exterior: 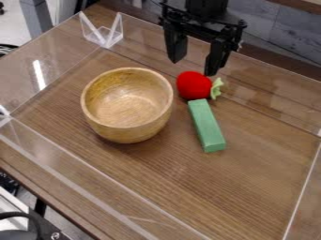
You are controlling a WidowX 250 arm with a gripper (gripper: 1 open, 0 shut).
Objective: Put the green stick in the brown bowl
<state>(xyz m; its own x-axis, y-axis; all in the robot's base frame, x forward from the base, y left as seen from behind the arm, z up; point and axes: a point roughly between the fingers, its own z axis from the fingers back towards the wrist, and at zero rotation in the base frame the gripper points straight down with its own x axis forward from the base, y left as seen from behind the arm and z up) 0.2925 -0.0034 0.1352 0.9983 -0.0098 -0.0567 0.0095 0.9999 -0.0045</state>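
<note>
Jaws apart above red toy

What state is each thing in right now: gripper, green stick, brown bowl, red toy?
gripper: open, pointing down, above the red toy, holding nothing.
green stick: lying flat on the table, right of the bowl, not gripped.
brown bowl: upright, empty.
red strawberry toy: on the table, at the stick's far end.

Bowl (127, 104): light wood, visible grain. Stick (207, 126): matte green. Table (251, 192): dark wood-grain. Walls (103, 30): clear glossy plastic.
</note>
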